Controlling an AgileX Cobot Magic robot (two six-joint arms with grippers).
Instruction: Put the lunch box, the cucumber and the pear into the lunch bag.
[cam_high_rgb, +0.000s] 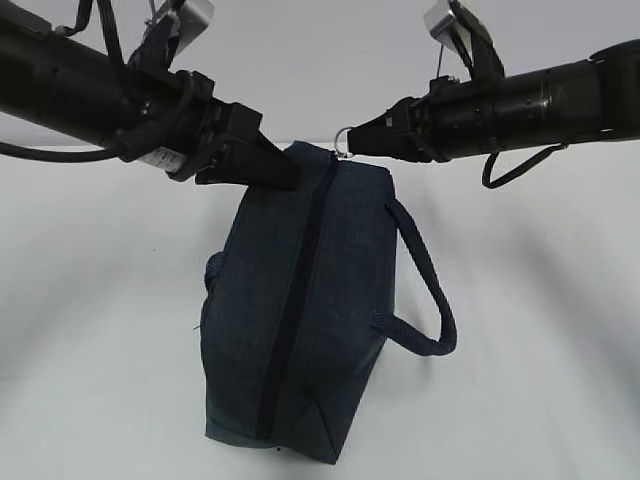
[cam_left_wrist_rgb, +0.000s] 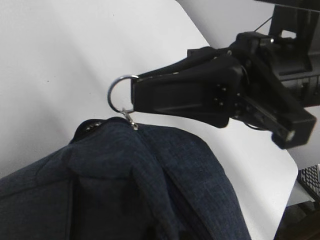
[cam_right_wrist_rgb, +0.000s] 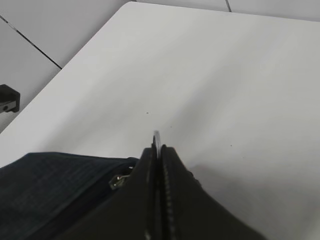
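Both arms meet at one end of the closed lunch bag

We see the lunch bag held up by one end over the white surface, near the middle of it, its black zipper running along the top from the near end to the far end and fully shut. One loop handle hangs out on the right side.

Our right gripper comes in from the right, and its jaws are pressed together on the metal ring pull at the far end of the bag. In the left wrist view the ring juts out of the jaw tips and its small clasp hangs down to the zipper slider at the bag's corner. In the right wrist view the two jaws meet with only a sliver of the ring showing between them.

Our left gripper reaches from the left and sits against the navy fabric at the bag's far top corner, just beside the ring. Its jaws stand narrow; we cannot tell from these views whether they pinch fabric.
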